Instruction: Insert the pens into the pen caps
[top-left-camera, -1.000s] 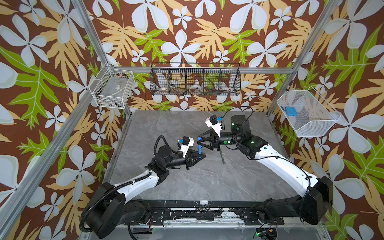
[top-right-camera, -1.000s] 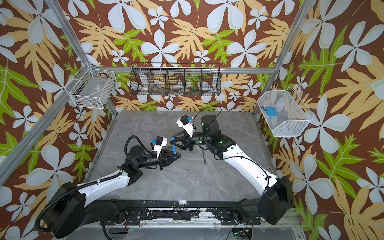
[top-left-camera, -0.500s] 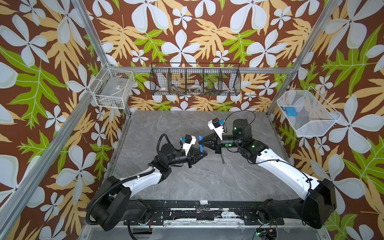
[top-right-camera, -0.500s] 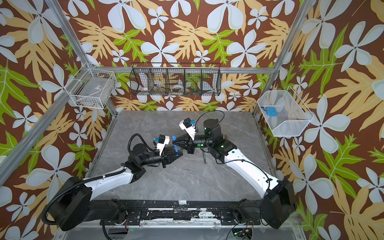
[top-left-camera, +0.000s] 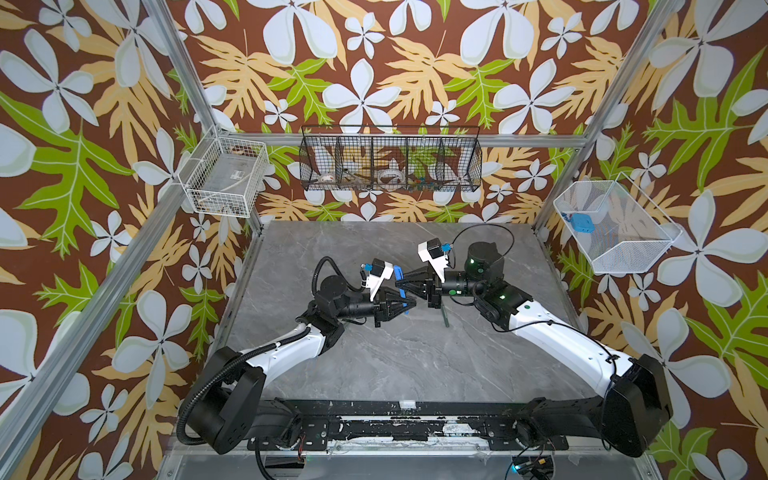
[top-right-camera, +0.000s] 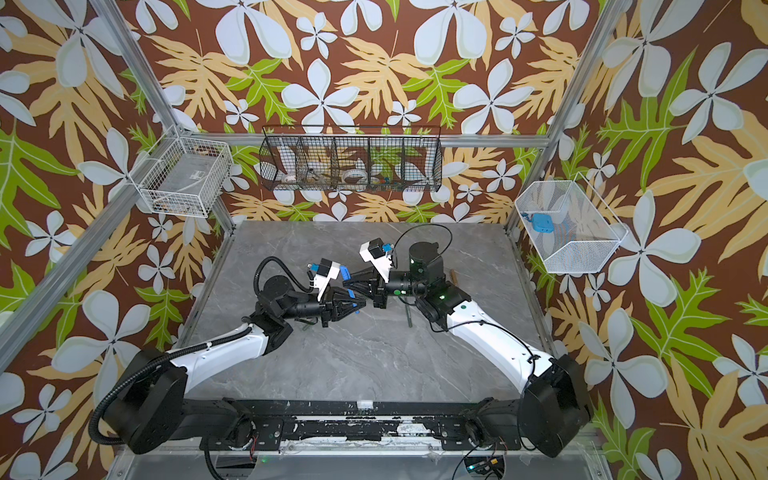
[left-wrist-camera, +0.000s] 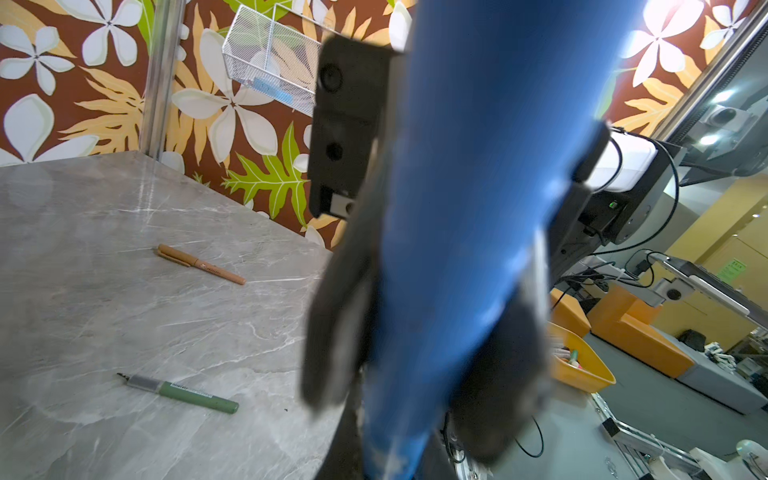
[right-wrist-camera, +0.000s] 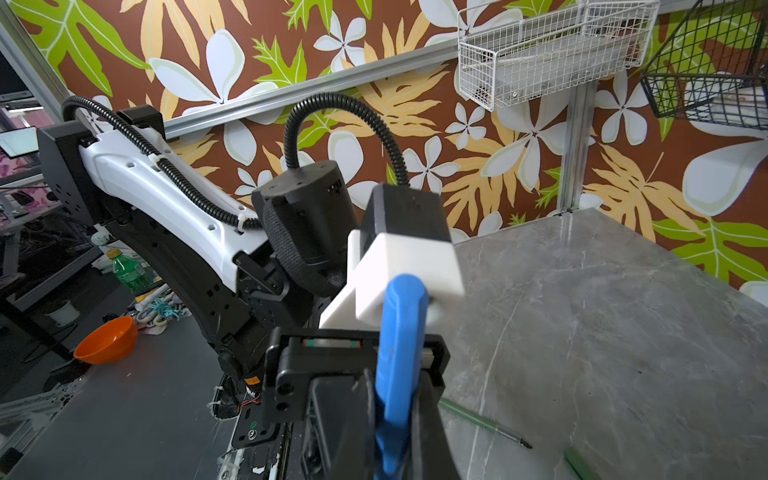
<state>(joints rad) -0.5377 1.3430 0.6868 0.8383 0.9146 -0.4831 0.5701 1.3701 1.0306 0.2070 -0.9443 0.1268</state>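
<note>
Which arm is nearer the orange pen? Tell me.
Right. The right arm passes close beside the orange pen; the left arm is well away on the opposite side.

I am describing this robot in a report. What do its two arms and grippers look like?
The left arm and right arm have white shells with black joints. A ribbed black hose runs along the left one. The left gripper and right gripper are black wedges, each with a white camera block.

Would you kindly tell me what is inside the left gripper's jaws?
A blue pen is clamped in the left gripper. The right gripper also grips it; its ends stick out past their jaws, and its blue cap can be seen.
</note>
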